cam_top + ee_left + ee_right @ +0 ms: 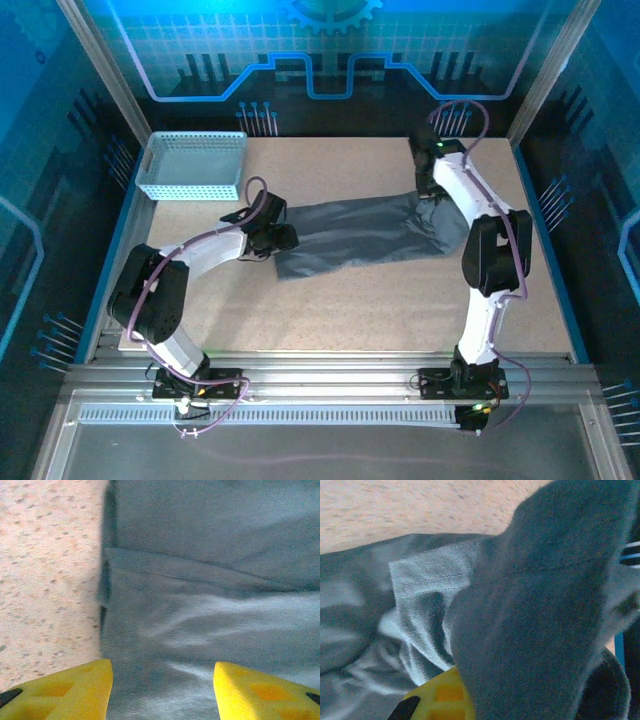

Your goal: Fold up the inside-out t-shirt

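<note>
Folding is looking well under way: the t-shirt (360,235) is lying as a rumpled band across the middle of the tabletop (350,310), the right pincer (432,192) clamping shut on its far right end, the left pincer (162,667) hovering open over its left edge.

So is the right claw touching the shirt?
Touching. The right wrist view shows the t-shirt draped over the yellow finger of the right gripper, bunched tight against it.

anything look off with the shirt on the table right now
The t-shirt lies askew, a narrow slanted band. Its right end is bunched and lifted in the right hand, a hemmed flap sticking out.
</note>
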